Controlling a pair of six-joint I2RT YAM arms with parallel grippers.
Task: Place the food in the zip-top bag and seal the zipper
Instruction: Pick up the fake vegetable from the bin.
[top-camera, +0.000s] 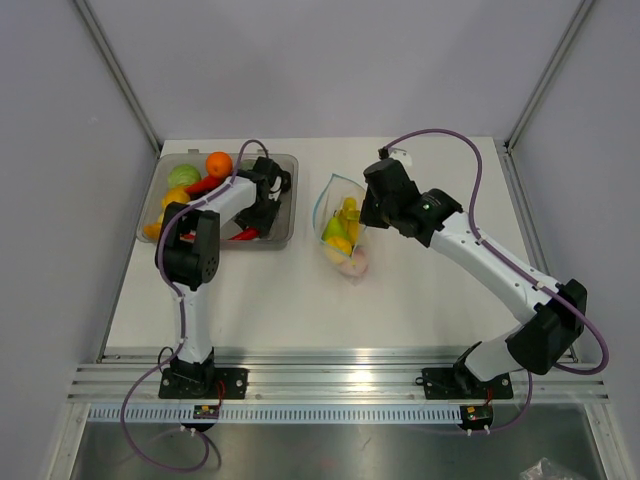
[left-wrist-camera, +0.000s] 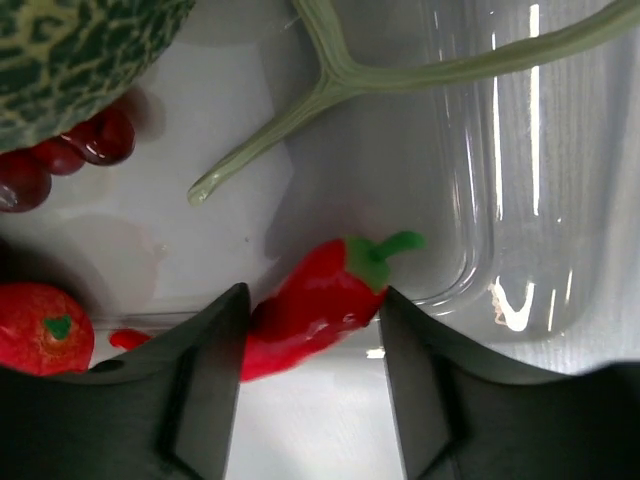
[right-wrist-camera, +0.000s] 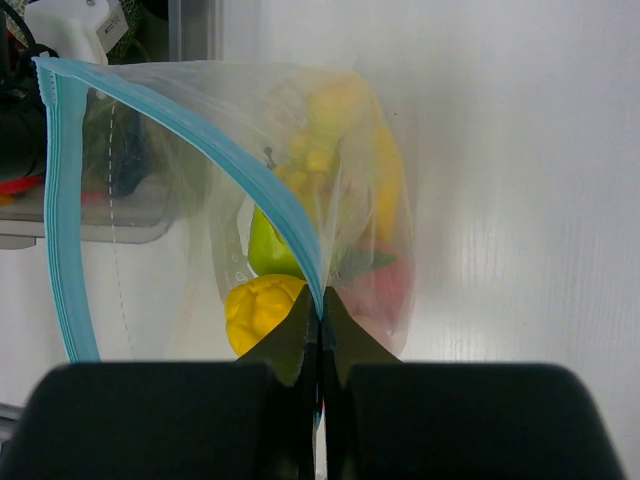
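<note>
Since the bag (right-wrist-camera: 180, 120) already carries several pieces, loading is partway done and sealing not yet begun. Bag lies just ahead of the right pincer (right-wrist-camera: 320, 330), mouth gaping toward the tray (top-camera: 288, 170). Inside: a yellow lumpy piece (right-wrist-camera: 262, 310), a green fruit (right-wrist-camera: 268, 250), something pink (right-wrist-camera: 385, 285) and a banana (right-wrist-camera: 340, 110). Zipper (right-wrist-camera: 60, 220) runs in two blue strips that meet at the mouth's far corner, away from the pincer, and only one runs to its tips.

Right pincer: jaws fully closed, pinching one side of the bag's rim, partway along one strip. It props the mouth open.

Left pincer (left-wrist-camera: 310, 330): down inside the tray, well apart from the bag. Jaws stand part open, one on each side of a red pepper (left-wrist-camera: 320, 295), at or just off its skin. Firm hold cannot be confirmed; the pepper looks to lie on the tray floor against the near wall.

Beyond the left pincer's tips: a green stalk (left-wrist-camera: 330, 90), a melon (left-wrist-camera: 70, 50), dark red grapes (left-wrist-camera: 90, 140); a tomato (left-wrist-camera: 40, 325) is off to its left.

Step in hand, by my reading: picking the pepper. Next move calls for closing squarely on its body, lifting clear of the tray wall, then carrying it across to the held-open mouth. Risk: the glossy, tapered pepper squirts out of the jaws.
</note>
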